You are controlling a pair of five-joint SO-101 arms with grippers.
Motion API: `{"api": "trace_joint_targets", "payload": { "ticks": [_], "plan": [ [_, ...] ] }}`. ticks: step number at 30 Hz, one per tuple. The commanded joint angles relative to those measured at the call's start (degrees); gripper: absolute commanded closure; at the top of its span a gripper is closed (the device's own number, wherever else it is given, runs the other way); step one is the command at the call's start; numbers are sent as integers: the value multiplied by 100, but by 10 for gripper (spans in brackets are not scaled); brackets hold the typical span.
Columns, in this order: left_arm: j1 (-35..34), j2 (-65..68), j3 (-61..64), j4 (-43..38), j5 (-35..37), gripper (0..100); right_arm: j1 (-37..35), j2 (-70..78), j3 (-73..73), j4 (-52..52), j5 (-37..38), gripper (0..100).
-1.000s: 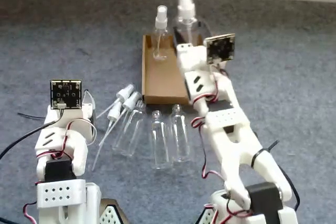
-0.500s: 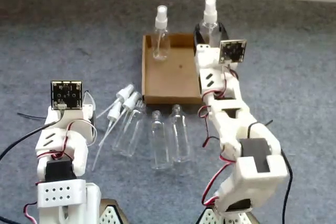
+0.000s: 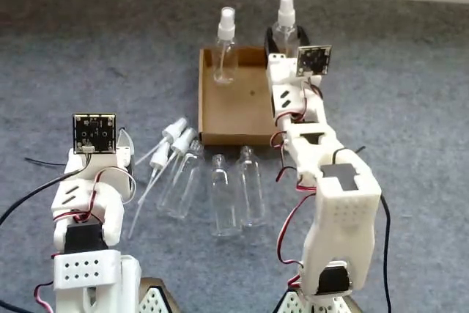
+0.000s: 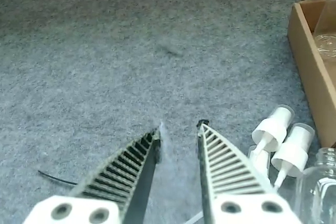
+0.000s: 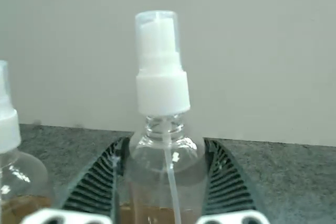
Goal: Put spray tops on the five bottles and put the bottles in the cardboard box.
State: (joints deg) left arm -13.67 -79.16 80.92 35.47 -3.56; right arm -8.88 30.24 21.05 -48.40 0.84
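My right gripper (image 3: 287,38) is shut on a clear bottle (image 3: 285,28) with a white spray top, held upright at the far right corner of the cardboard box (image 3: 209,100). The right wrist view shows that bottle (image 5: 163,156) between my fingers (image 5: 102,182), its spray top (image 5: 161,72) above them. A second capped bottle (image 3: 225,49) stands in the box's far left corner. Three open bottles (image 3: 222,196) lie on the carpet in front of the box, with loose spray tops (image 3: 176,138) to their left. My left gripper (image 4: 179,128) hangs open over bare carpet, beside the spray tops (image 4: 281,140).
Grey carpet (image 3: 396,130) covers the table. A pale wall runs along the far edge behind the box. A thin black cable (image 3: 40,161) lies left of the left arm (image 3: 88,196). The box's near half (image 3: 238,119) holds nothing.
The right arm swung to the right with the capped bottle, then slightly back left and lower, bringing it to the box's far right corner. The left arm stayed still.
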Motion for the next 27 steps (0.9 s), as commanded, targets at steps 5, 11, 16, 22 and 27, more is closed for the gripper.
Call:
{"api": "trace_joint_targets", "payload": {
  "ticks": [5, 11, 16, 22, 27],
  "plan": [
    [57, -48, -40, -149, 44, 881, -145, 259, -356, -136, -44, 994],
    [57, -48, -31, -149, 44, 881, -233, 673, -365, -1103, -35, 994],
    [57, -48, -31, -149, 44, 881, -251, 778, -365, -1138, -35, 994],
    [57, -48, -31, -149, 44, 881, -251, 787, -365, -1121, -18, 994],
    [57, -48, -31, -149, 44, 881, -224, 743, -356, -1121, -18, 980]
  ]
}}
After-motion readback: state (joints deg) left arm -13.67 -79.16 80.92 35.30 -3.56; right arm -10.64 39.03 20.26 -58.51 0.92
